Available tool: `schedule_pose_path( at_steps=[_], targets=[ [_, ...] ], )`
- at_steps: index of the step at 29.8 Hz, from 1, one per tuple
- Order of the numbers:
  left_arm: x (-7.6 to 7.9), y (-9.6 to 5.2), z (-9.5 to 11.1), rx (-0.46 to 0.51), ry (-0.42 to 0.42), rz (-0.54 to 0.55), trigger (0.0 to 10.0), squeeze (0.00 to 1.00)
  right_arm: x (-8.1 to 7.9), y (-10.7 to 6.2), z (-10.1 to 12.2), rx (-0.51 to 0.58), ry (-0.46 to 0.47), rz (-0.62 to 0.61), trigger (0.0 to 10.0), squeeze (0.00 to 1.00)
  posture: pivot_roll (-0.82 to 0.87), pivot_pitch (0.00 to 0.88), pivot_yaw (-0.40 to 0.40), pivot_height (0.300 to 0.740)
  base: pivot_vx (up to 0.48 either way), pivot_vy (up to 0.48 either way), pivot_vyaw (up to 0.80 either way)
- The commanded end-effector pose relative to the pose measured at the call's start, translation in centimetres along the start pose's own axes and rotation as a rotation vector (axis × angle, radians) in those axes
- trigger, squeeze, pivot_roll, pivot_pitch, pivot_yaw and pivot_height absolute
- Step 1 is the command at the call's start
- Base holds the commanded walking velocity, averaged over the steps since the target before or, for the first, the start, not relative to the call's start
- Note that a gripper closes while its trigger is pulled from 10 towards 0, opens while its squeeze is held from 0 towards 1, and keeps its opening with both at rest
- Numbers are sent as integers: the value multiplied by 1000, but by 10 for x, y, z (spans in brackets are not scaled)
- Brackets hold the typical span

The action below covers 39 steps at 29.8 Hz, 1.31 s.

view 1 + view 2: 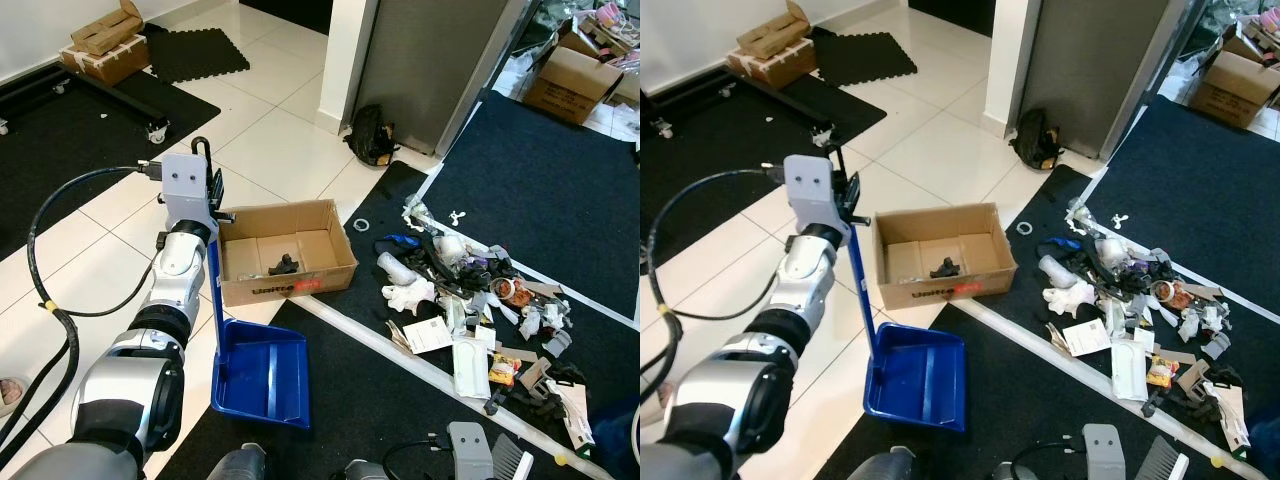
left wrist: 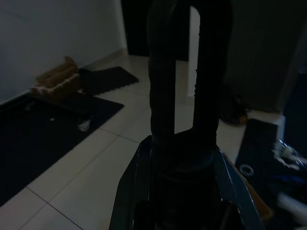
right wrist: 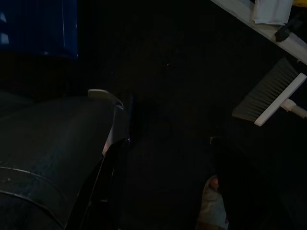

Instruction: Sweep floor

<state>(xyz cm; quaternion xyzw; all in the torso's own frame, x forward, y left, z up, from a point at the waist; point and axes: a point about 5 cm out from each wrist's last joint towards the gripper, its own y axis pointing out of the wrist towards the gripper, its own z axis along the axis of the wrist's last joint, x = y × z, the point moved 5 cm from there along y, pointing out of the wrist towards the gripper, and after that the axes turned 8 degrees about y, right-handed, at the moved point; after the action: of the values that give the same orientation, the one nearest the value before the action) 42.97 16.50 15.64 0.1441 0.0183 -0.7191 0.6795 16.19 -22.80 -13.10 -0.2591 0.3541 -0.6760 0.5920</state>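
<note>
My left gripper (image 1: 211, 192) is raised at the left, shut on the top of the blue dustpan's long upright handle (image 1: 214, 290). The dustpan's scoop (image 1: 262, 372) rests on the dark carpet just in front of the cardboard box. A pile of mixed litter (image 1: 470, 300), with paper, wrappers and plastic bits, lies on the carpet to the right. At the bottom edge my right arm's grey wrist block (image 1: 468, 447) sits beside the broom's grey bristles (image 1: 511, 458). The broom head (image 3: 267, 98) lies on the dark carpet in the dim right wrist view.
An open cardboard box (image 1: 287, 252) holds a small dark object (image 1: 285, 265). A white strip (image 1: 385, 343) runs across the carpet. A black backpack (image 1: 370, 135) leans by the grey pillar. More boxes stand far left (image 1: 105, 45) and far right (image 1: 570, 80).
</note>
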Motion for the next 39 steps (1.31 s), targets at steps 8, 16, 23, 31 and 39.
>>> schedule_pose_path(
  at_steps=[8,16,23,31,39],
  targets=[
    [7,-7,-6,22,35,-64,10000,0,2,-3,-6,3,21,-4,10000,0,-59,198,-34,740,0,0,0],
    [7,-4,5,67,139,-54,10000,0,3,-7,-12,10,32,5,10000,0,-73,226,-38,740,0,0,0],
    [-11,8,39,189,94,9,10000,0,4,-14,-19,26,17,35,10000,0,-92,301,-54,740,0,0,0],
    [-17,15,81,353,58,33,10000,0,7,-25,-26,62,-2,68,10000,0,-108,397,-70,740,0,0,0],
    [-8,13,89,407,19,-14,10000,0,9,-44,-28,131,-26,105,10000,0,-171,518,-88,740,0,0,0]
  ],
)
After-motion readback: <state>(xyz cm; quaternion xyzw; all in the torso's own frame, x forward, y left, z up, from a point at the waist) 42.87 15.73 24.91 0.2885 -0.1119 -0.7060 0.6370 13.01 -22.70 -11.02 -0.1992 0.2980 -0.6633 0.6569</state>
